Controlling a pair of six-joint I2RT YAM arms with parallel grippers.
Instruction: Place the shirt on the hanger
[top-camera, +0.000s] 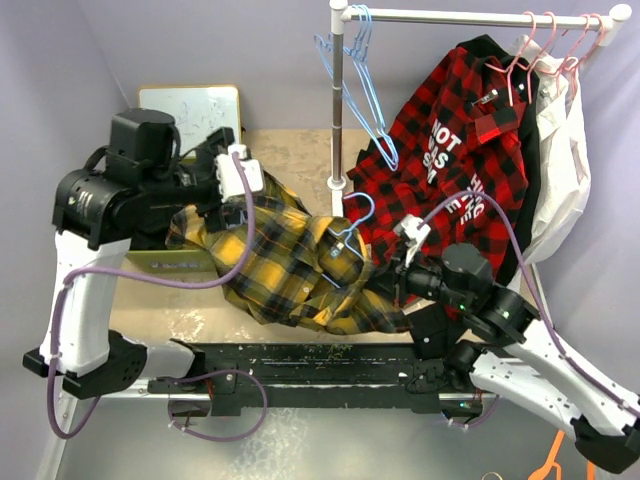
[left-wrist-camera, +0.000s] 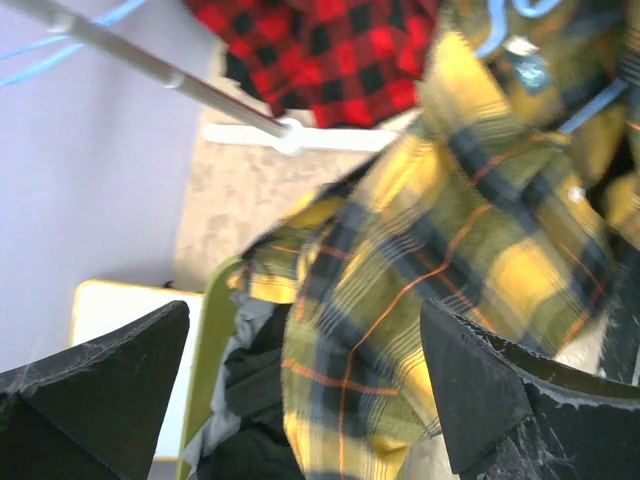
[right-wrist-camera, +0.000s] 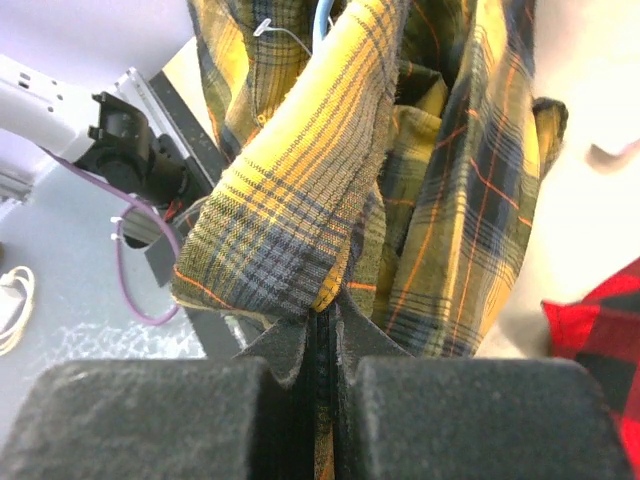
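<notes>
In the top view, the shirt (top-camera: 290, 265) was seen bunched in a heap on the table (top-camera: 290, 150) between the two arms, with the hanger (top-camera: 352, 222) lodged in its upper right part, its hook standing clear of the cloth just beside the foot of the rack pole (top-camera: 338, 100); the left gripper (top-camera: 250, 192) was set at the heap's upper left edge and the right gripper (top-camera: 385, 273) at its right edge; spare blue hangers (top-camera: 362, 95), a red-and-black checked shirt (top-camera: 450, 150), pink hangers (top-camera: 545, 45) and a white garment (top-camera: 560, 170) were hung on the rack, and a whiteboard (top-camera: 190, 105) was laid at the far left of the table. In the left wrist view, the two black fingers (left-wrist-camera: 100, 395) were held spread wide apart, a hanging fold of the plaid shirt being seen between them but touched by neither; a blue stretch of the hanger was made out at the upper right among the cloth, and the red check and the rack's white foot (left-wrist-camera: 300, 135) were shown beyond. In the right wrist view, the foam fingers (right-wrist-camera: 290, 345) were pressed together, a fold of the yellow plaid being pinched at their tips and lifted off the surface; a sliver of blue wire was seen at the top, and a purple cable (right-wrist-camera: 135, 265) was looped at the left.
</notes>
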